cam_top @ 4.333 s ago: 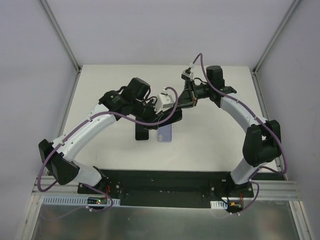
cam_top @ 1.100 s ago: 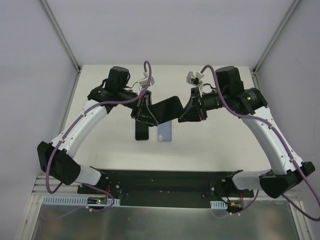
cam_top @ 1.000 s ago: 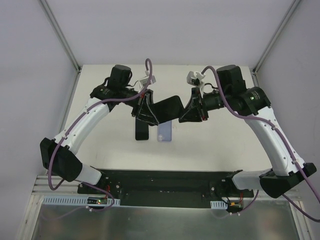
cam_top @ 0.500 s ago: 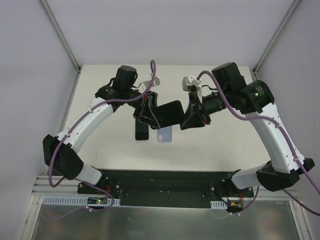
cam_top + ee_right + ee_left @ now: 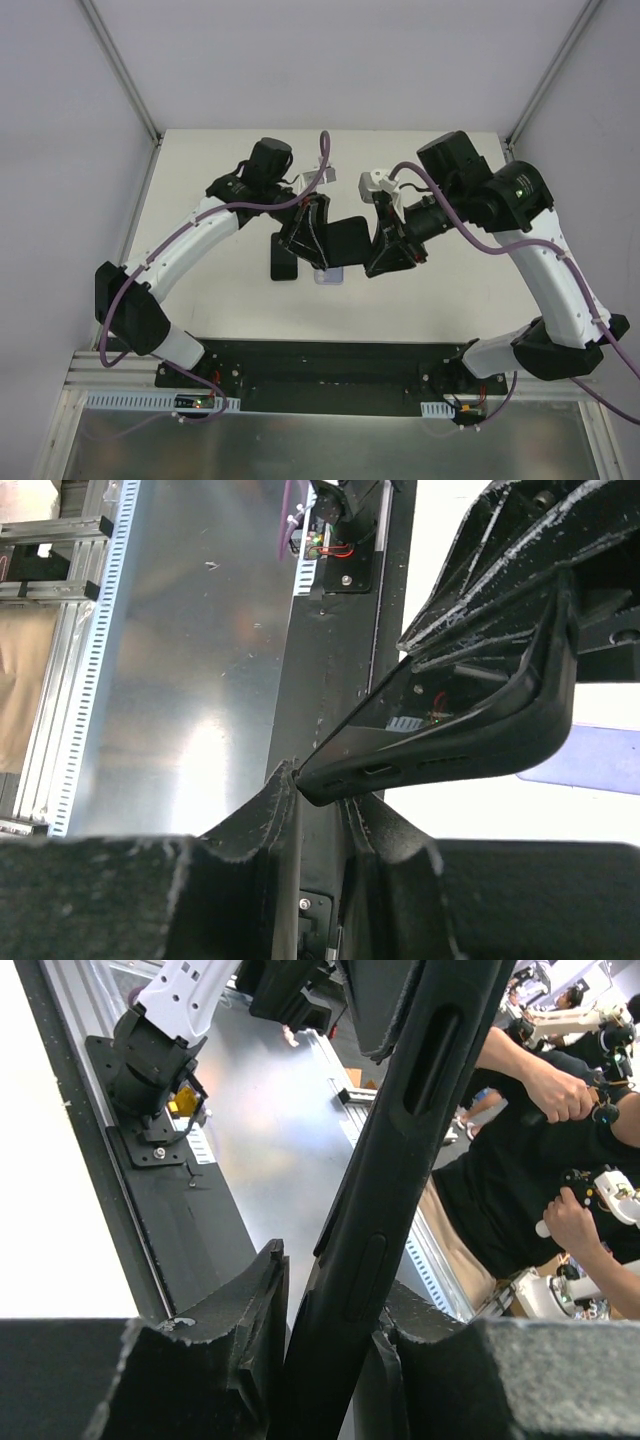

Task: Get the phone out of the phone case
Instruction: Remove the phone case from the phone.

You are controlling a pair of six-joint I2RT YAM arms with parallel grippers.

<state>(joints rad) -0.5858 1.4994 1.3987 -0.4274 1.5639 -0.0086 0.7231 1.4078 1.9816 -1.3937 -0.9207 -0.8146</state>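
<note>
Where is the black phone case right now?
In the top view, the black phone case is up in the air over the middle of the table, pinched between both arms' jaws, right above a flat purple thing.

Cream table (image 5: 200,300), blk flat item (image 5: 283,265), lavender flat item (image 5: 330,276) beside

A cream table (image 5: 200,300) carries two flat rectangles near its middle, a little toward the near edge. One is black (image 5: 282,262). The other is a lavender one (image 5: 326,276) just beside it toward the right edge, partly covered from above. Along the near edge lie a black mounting plate (image 5: 330,365) and bright sheet metal (image 5: 330,445). The left wrist view shows a person in a black shirt (image 5: 500,1190) gripping small devices.
</note>
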